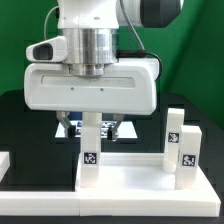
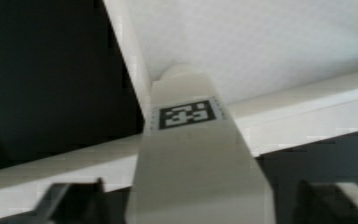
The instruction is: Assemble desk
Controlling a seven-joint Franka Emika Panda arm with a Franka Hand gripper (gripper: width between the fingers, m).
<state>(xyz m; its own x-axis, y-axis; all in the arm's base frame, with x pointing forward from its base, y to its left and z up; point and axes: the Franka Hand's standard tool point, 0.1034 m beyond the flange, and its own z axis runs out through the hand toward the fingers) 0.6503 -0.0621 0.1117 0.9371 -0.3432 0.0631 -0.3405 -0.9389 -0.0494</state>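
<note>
Lying nearest the exterior camera: white plastic rectangular tray-like desk top (image 1: 130, 175), on the dark table (image 1: 20, 125). Standing upright at its near left corner: white block leg with small black-and-white tag (image 1: 90, 140), between the open fingers of the two-finger gripper (image 1: 90, 118). Waiting at the right corner: two more tagged white legs (image 1: 180, 145). Likely seating this leg; next, probably twisting it home while staying vertical.

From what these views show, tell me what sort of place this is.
Probably a robotics lab bench: a green backdrop behind a black table, and white furniture parts with printed tags, like the leg in the open pincer.
</note>
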